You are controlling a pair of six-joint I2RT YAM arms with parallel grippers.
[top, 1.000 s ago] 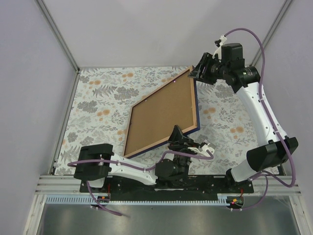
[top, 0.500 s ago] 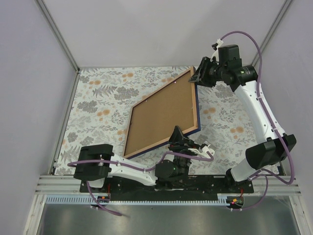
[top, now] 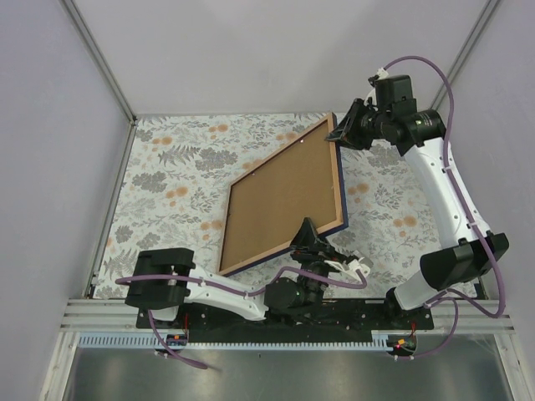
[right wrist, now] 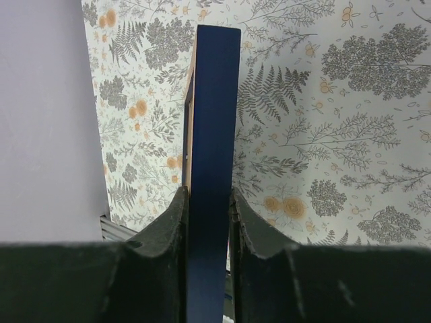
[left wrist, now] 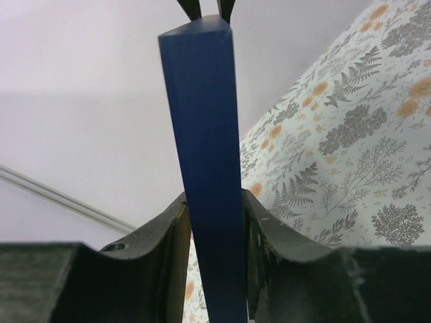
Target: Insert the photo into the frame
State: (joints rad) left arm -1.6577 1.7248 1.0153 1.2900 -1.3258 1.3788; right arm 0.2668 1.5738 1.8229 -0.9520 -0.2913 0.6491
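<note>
My left end effector [left wrist: 212, 232] and right end effector [right wrist: 207, 222], each narrowly parted, clamp adjoining edges of the large, thin, dark-blue-edged picture frame [top: 341, 185]. It hangs over the floral-patterned bench [top: 167, 167] (brown fibreboard back [top: 280, 196] upward).

The top camera looks down on the whole table [top: 167, 167]. Both wrist cameras sit close, looking along the frame [right wrist: 212, 134] edge.
</note>
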